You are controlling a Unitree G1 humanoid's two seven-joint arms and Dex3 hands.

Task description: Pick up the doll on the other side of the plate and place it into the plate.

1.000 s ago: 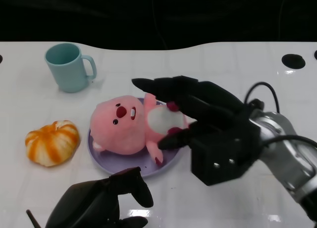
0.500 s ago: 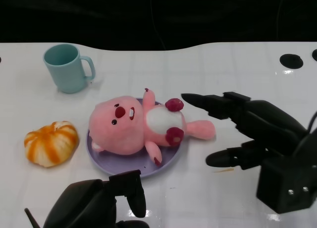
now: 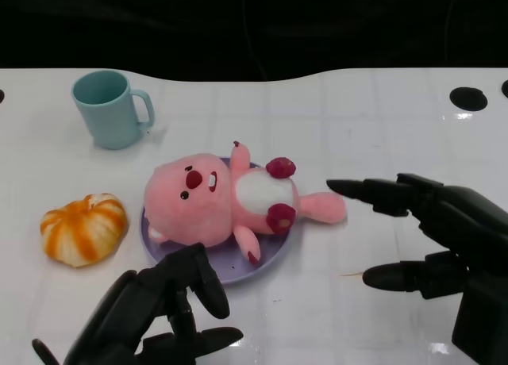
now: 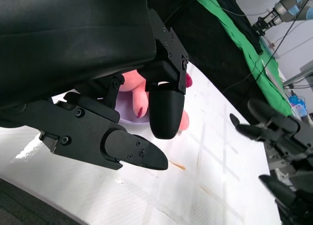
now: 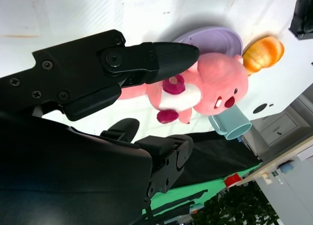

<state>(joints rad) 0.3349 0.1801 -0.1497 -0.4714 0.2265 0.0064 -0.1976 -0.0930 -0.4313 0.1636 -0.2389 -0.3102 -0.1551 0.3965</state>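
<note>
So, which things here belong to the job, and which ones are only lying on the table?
Job:
- pink doll, lying on the plate, tail over the rim
- purple plate
- right hand, open, apart from the doll

Lying about:
- teal mug
- orange pumpkin toy
- left hand, holding nothing

1. I see the pink plush doll (image 3: 218, 202) lying on its back in the plate, white belly up, its head toward my left, its tail hanging over the right rim.
2. The lavender plate (image 3: 266, 263) sits flat on the desk under it.
</note>
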